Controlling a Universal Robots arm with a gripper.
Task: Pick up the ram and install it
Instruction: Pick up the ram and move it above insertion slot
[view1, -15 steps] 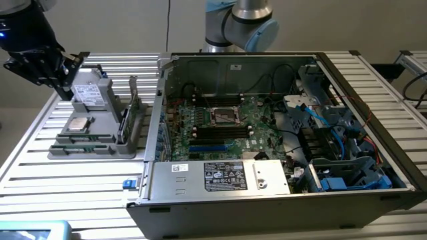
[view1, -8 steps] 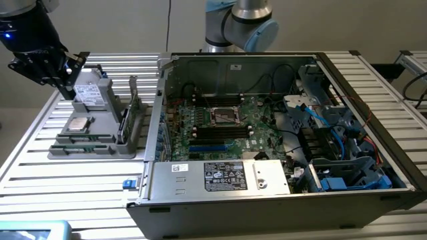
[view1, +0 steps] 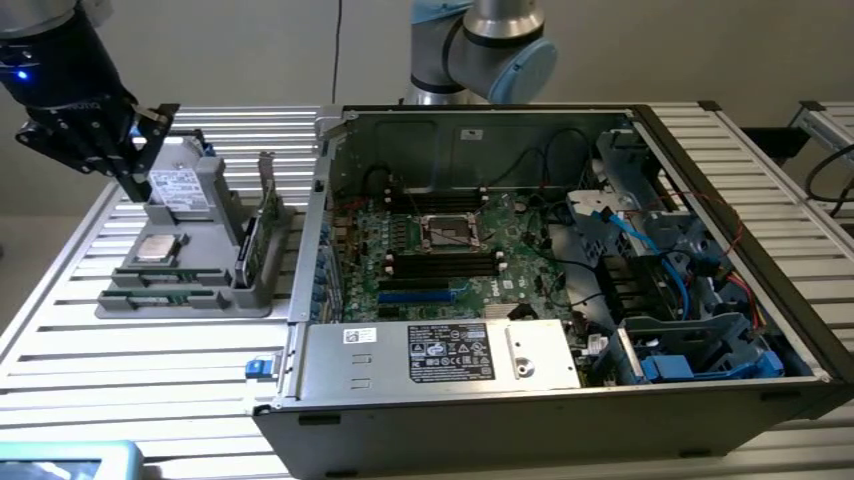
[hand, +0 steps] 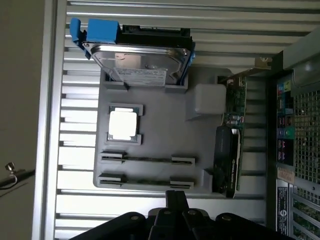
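Two ram sticks lie in the front slots of the grey tray (hand: 160, 140), one (hand: 147, 160) beside the other (hand: 147, 181). They also show at the tray's near end in the exterior view (view1: 160, 296). My gripper (view1: 138, 188) hangs above the tray's near end, over the ram sticks. Its fingers (hand: 176, 199) are pressed together and shut, with nothing between them. The open computer case (view1: 561, 390) lies to the exterior view's right, its motherboard (view1: 447, 250) showing long black slots (view1: 441, 262).
The tray also holds a CPU (hand: 123, 124), a hard drive with a blue bracket (hand: 140, 55) and an upright graphics card (hand: 227, 150) next to the case wall. Cables and blue drive bays (view1: 681, 350) crowd the case's right side. Everything rests on a slatted metal table (view1: 147, 350).
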